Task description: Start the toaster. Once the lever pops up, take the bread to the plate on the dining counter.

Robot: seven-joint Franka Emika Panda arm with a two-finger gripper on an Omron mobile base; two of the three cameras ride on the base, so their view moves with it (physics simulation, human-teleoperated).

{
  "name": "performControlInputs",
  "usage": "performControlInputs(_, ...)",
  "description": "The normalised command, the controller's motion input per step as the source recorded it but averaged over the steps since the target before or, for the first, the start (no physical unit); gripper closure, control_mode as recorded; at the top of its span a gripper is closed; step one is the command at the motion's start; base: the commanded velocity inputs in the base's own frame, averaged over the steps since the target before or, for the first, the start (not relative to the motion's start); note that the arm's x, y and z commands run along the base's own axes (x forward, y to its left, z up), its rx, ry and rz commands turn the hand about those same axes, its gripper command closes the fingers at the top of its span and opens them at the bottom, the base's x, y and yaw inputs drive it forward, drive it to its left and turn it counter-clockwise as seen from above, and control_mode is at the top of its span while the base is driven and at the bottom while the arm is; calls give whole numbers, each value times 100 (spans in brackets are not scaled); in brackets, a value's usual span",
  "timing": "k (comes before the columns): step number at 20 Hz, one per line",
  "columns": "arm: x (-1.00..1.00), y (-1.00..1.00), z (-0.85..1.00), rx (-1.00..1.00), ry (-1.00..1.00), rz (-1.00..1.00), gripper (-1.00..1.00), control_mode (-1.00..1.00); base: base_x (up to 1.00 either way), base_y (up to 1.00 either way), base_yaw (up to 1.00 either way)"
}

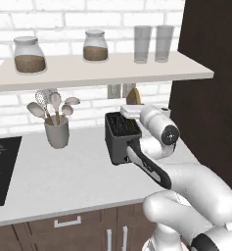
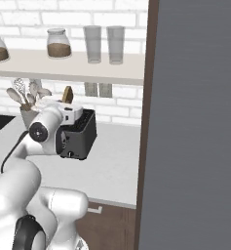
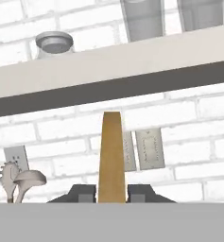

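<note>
- Your tool [image 3: 111, 194] is closed on the bread [image 3: 111, 156]; in the hand view the two dark fingertips [image 3: 83, 194] press against the slice from either side, low on its faces.
- The bread stands upright and edge-on between them, a golden-brown slice rising straight ahead of the tool toward the underside of the shelf [image 3: 108, 71].
- In the left base view you see the top of the slice [image 1: 133, 96] poking up just behind the white hand, above the toaster [image 1: 121, 137].
- The toaster sits on the counter [image 1: 63, 171] directly below the tool, its dark slots open to the top; the right base view shows the small knob low on its front [image 2: 69, 154].
- Whether the bottom of the bread has cleared the slots you cannot tell, as the hand hides it.
- Off to the tool's left stands a grey utensil cup [image 1: 57, 132] with spoons and a whisk, near the toaster but apart from it.
- Beyond the tool, on the brick wall, are two outlet plates [image 3: 142, 150].
- On the shelf above are two jars [image 1: 29, 55] and two glasses [image 1: 142, 44].
</note>
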Motion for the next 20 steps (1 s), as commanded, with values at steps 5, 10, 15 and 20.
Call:
performControlInputs(5, -100, -2, 69, 1, 12, 2, 100, -100, 0, 0, 0)
performControlInputs(10, -100, 0, 43, 0, 39, 0, 100, -100, 0, 0, 0)
performControlInputs(15, -100, -2, 6, -4, 34, -1, 100, -100, 0, 0, 0)
performControlInputs(20, -98, -29, 0, 0, 4, -13, 100, -100, 0, 0, 0)
